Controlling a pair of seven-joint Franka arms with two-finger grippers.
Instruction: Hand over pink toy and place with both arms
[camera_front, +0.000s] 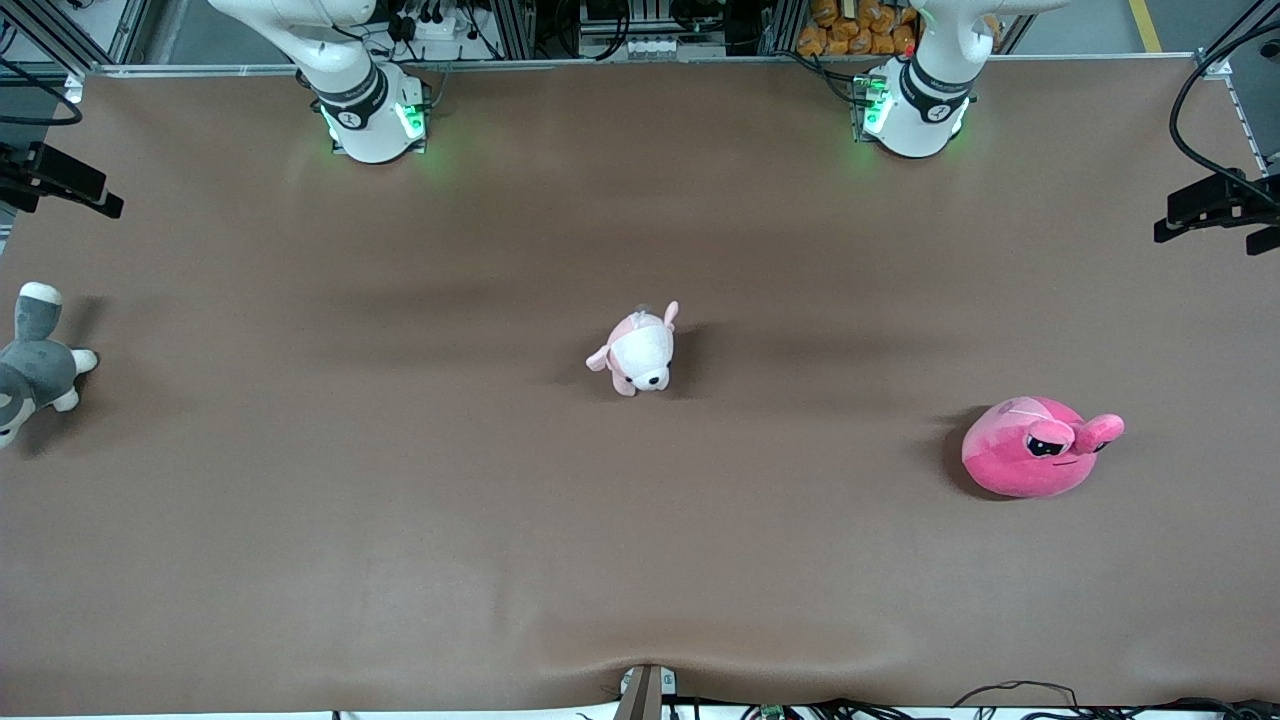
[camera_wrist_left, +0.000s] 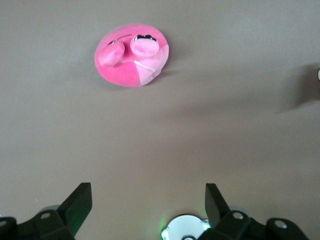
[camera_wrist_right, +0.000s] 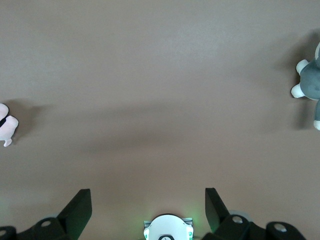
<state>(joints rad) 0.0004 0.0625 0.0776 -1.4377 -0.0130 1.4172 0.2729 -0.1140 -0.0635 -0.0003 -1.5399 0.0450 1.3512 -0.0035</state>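
The pink toy (camera_front: 1040, 447) lies on the brown table (camera_front: 400, 520), toward the left arm's end and nearer the front camera than the puppy plush (camera_front: 640, 350) at the table's middle. A grey plush (camera_front: 30, 365) sits at the edge on the right arm's end. All three lie well apart — nothing stands close around the toy.

The front view shows the arms' bases; the grippers appear at its left and right edges. The left gripper (camera_wrist_left: 148, 205) hangs high over the table with its jaws spread and empty, the toy (camera_wrist_left: 132, 55) in sight below. The right gripper (camera_wrist_right: 148, 205) — likewise spread and empty — waits high over the table, with the grey plush (camera_wrist_right: 310, 85) and the puppy (camera_wrist_right: 7, 125) at its view's edges.
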